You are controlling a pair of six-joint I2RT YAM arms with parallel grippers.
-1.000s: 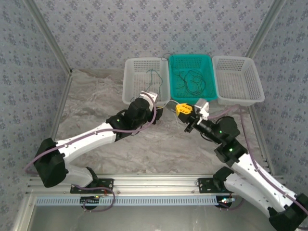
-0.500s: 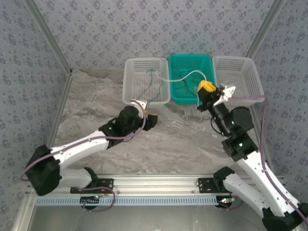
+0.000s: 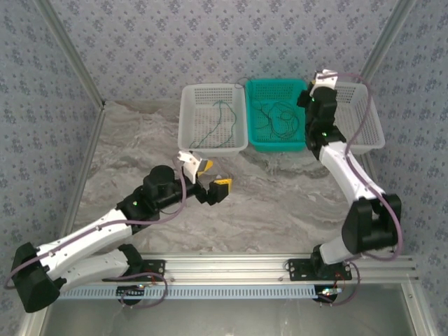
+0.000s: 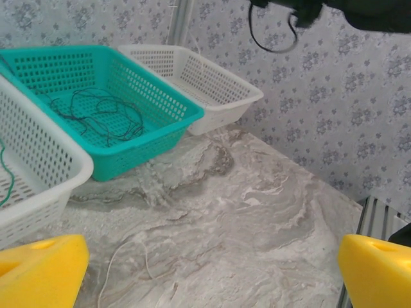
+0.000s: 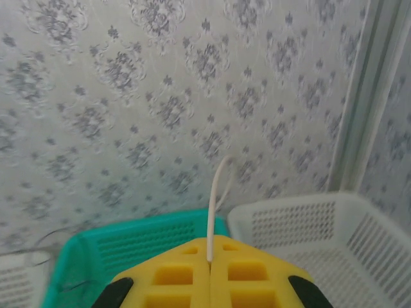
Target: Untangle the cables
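- Done so far, as I judge it: one green cable (image 3: 222,115) lies by itself in the white basket (image 3: 186,122) left of the teal basket (image 3: 277,145), so at least one wire looks separated.
- In hand: the right gripper (image 5: 210,247) is raised over the far right corner of the teal basket. Its yellow fingers are clenched on a whitish cable (image 5: 214,199) that rises from the seam between them.
- Left to do: a tangle (image 3: 276,119) of dark wires sits on the teal basket's floor. It looks like several strands looped over one another, so most of the sorting seems ahead.
- The left gripper (image 3: 213,176) hangs over the table (image 3: 280,203), in front of the teal basket and to its left. Its fingers are spread wide with nothing between them.
- Another white basket (image 3: 346,105) stands to the right of the teal basket, under the right arm.
- Hard to make out:
  - How many cables make up the tangle, and their colours, is too fine to tell.
  - The whitish cable's far end runs off against the wallpaper.
  - A pale strand (image 4: 146,255) lies on the table in front of the teal basket, and I cannot tell whether it belongs to the held cable.
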